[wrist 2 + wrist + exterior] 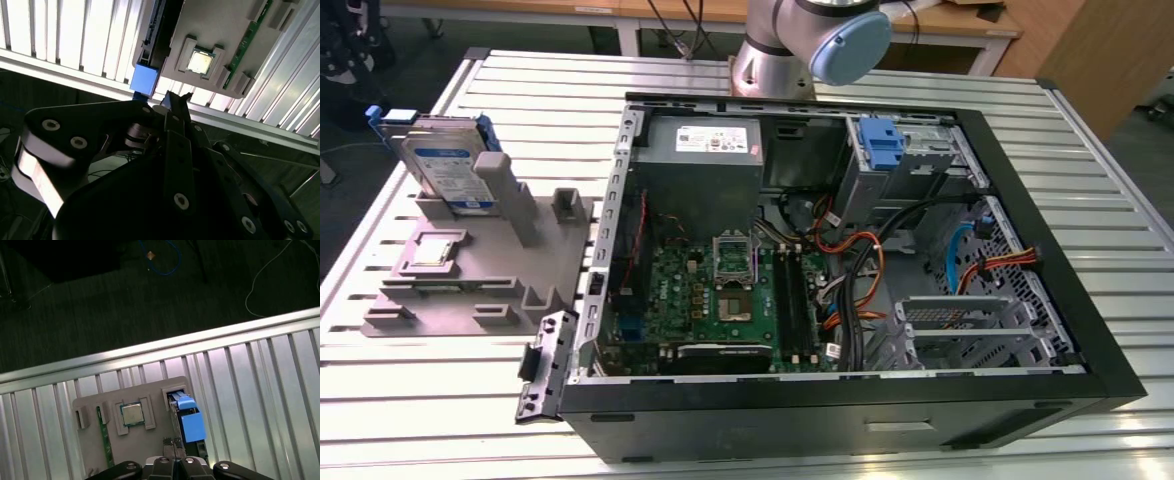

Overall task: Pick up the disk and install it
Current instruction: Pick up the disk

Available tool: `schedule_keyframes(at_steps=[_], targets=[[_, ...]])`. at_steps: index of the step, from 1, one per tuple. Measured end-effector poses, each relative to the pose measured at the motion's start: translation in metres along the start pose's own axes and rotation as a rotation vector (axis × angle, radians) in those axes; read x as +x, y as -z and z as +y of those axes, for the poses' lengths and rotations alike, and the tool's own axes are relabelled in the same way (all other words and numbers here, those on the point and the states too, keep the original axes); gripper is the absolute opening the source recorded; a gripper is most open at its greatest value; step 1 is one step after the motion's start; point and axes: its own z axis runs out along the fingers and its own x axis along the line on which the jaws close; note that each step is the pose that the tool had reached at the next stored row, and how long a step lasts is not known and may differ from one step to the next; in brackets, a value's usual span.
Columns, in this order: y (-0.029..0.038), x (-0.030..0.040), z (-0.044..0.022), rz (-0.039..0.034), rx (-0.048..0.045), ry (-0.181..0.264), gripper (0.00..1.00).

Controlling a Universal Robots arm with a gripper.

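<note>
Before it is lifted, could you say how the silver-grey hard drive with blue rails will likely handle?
The silver-grey hard drive looks rigid and probably heavy for its size. Standing on edge in the grey slotted holder, it may tip if pushed sideways. Its smooth faces might slip.
</note>
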Motion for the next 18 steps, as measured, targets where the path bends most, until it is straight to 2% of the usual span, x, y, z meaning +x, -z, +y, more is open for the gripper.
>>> schedule_keyframes(at_steps=[5,7,8,11,12,18], targets=[[0.0000,0.0000,0.0000,-0.0004,-0.0002,0.000,0.10],[0.0001,-0.0001,0.0000,-0.0048,-0.0013,0.000,0.10],[0.0000,0.0000,0.0000,-0.0095,-0.0021,0.000,0.10],[-0.0001,0.0001,0.0003,-0.0361,0.0014,0.003,0.10],[-0.0002,0.0001,0.0004,-0.0393,0.0034,0.003,0.10],[-0.0003,0.0001,0.0004,-0.0410,0.0038,0.004,0.10]])
